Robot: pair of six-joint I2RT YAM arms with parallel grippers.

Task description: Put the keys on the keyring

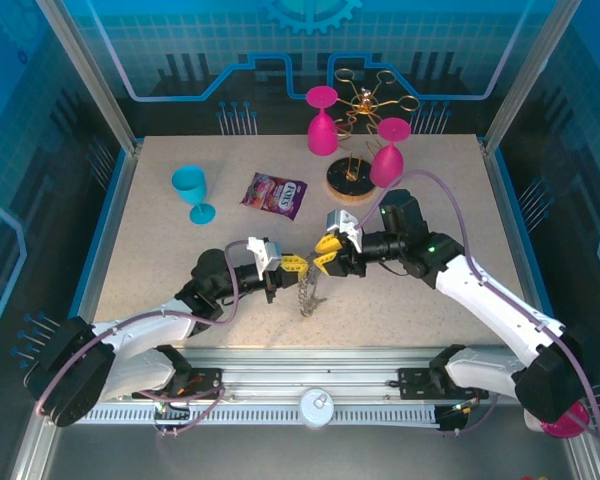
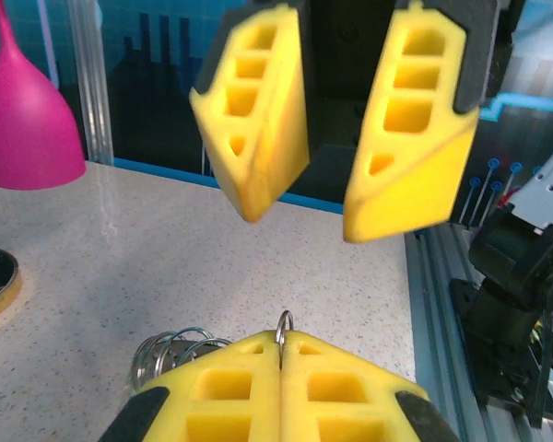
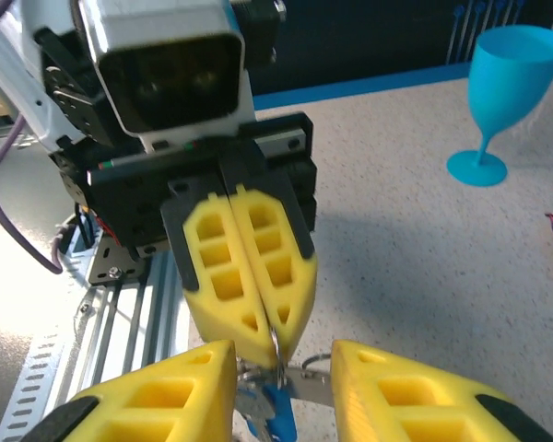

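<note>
**Steel keyring (image 2: 284,324) held, key awaits threading**

Left gripper (image 1: 288,264) clamps the ring's wire at table centre, keys (image 1: 309,295) dangling at six o'clock. Right gripper (image 1: 325,256), at its three o'clock, stands parted; best grip the blue-tagged key (image 3: 275,416) squarely before threading.

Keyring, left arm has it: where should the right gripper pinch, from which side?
Probably the short bare arc of the keyring poking past the left gripper's shut fingertips, approached level from the right, where the right gripper faces it open. The keys hang bunched below that pinch, crowding the lower rim, so only this top arc looks free.
</note>
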